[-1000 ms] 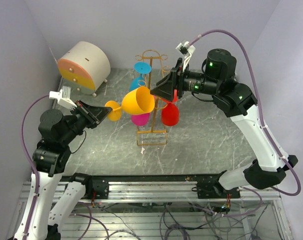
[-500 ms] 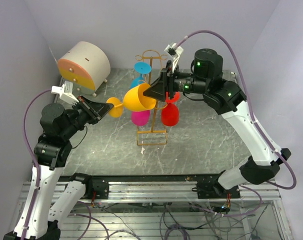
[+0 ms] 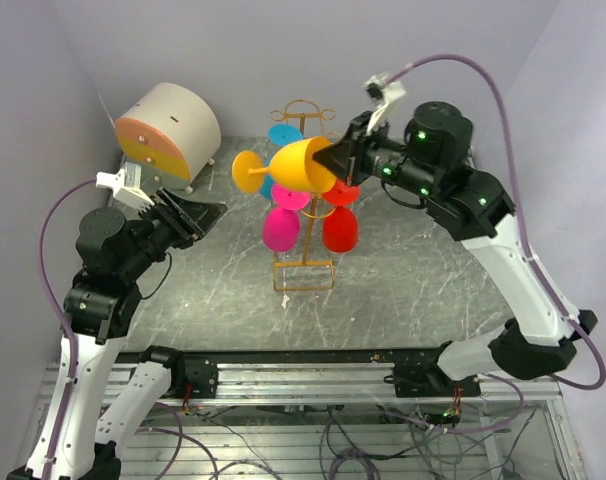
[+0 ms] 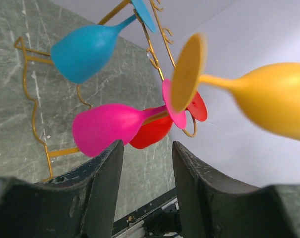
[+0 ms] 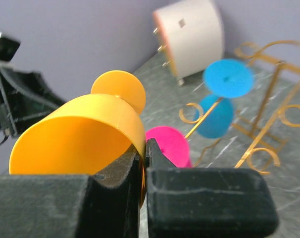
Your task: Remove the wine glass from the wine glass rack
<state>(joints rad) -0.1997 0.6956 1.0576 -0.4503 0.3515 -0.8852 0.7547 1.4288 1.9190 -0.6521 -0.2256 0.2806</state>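
Aloft, right gripper (image 5: 143,159) pinches yellow wine glass (image 5: 75,131) rim

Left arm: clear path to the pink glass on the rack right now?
Probably yes. The left gripper is open and faces the pink glass with nothing between; the right gripper holds the yellow glass off to one side.

Soft, diffuse light fills every view, bright and even; the desk (image 3: 413,280) carries only faint shadows. In the left wrist view the yellow glass (image 4: 276,101) at 3 o'clock is smeared by blur. In the right wrist view the jaws at 6 o'clock are out of focus, and the cabinet (image 5: 192,34) at 12 o'clock is soft.
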